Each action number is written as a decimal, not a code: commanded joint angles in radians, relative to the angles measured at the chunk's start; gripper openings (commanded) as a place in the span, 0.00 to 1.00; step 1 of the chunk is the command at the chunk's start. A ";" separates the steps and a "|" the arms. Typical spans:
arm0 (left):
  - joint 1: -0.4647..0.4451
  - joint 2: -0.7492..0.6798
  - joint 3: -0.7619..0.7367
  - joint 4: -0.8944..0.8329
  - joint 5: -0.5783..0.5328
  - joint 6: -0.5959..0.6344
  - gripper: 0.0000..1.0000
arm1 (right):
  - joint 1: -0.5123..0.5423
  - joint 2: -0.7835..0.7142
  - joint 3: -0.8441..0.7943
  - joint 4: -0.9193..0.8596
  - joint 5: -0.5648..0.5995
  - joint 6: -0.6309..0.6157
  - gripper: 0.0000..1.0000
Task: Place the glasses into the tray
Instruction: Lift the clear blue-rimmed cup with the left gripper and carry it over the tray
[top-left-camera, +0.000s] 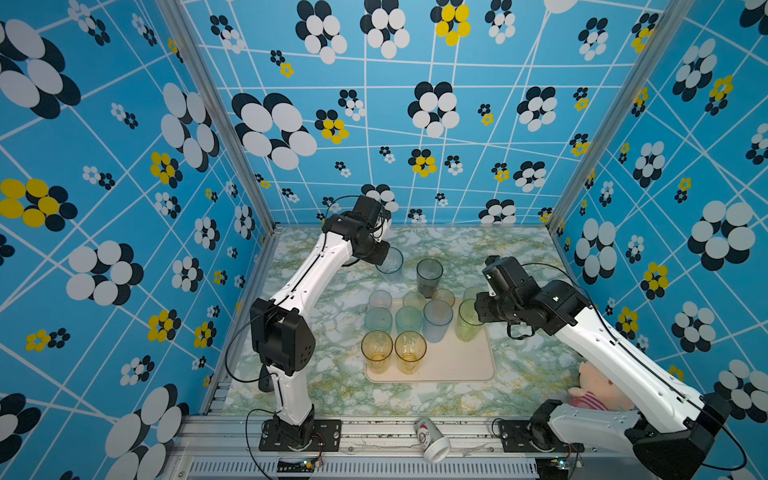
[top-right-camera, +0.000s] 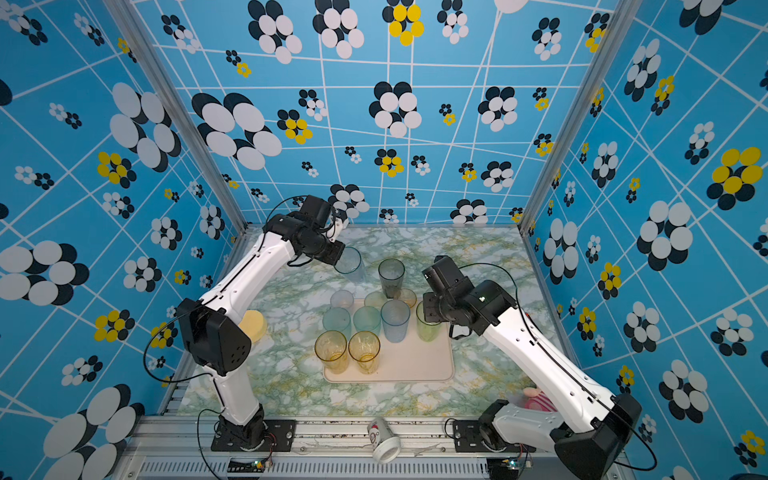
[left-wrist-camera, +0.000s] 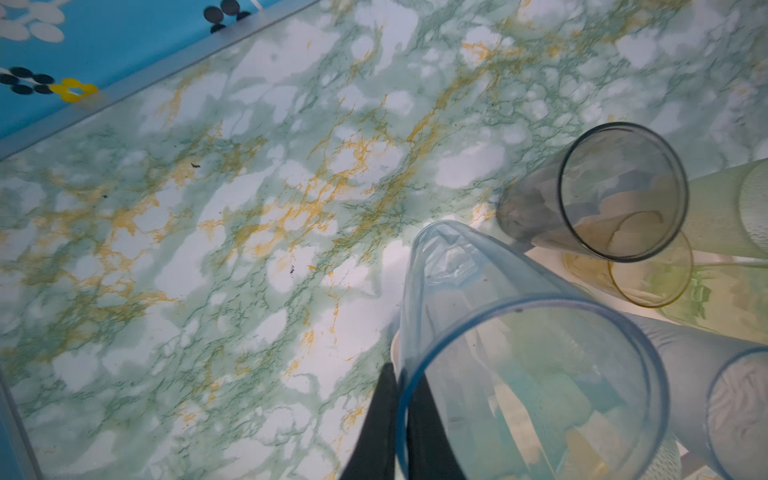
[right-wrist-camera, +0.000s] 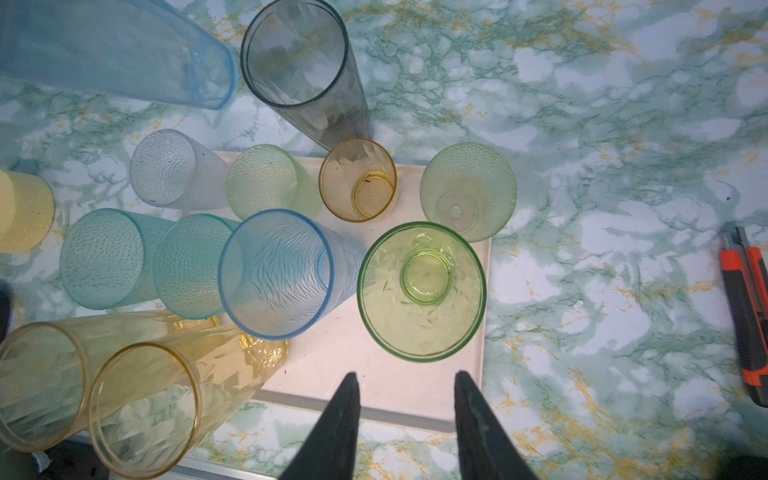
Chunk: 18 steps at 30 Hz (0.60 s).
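Currently, 2 entries.

1: blue tumbler (top-left-camera: 392, 266), upright, long axis vertical, mouth up, over the marble table (top-left-camera: 332, 332) beyond the tray's (top-left-camera: 457, 361) far-left corner. Bare marble lies left and far of it, the grey tumbler (top-left-camera: 429, 274) to its right. My left gripper (left-wrist-camera: 401, 374) pinches its rim, arm stretched far, wrist down.

2: tray, near-right part bare. My right gripper (right-wrist-camera: 405, 395) hangs spread, empty, beside the green tumbler (right-wrist-camera: 422, 291).
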 joint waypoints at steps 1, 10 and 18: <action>-0.006 -0.100 0.031 -0.046 0.051 0.019 0.05 | -0.014 -0.032 -0.010 0.007 0.013 0.015 0.40; -0.118 -0.318 0.058 -0.176 0.152 0.074 0.06 | -0.067 -0.134 -0.033 0.053 0.050 0.044 0.40; -0.361 -0.369 0.058 -0.259 0.153 0.118 0.07 | -0.123 -0.175 -0.019 0.049 0.068 0.069 0.39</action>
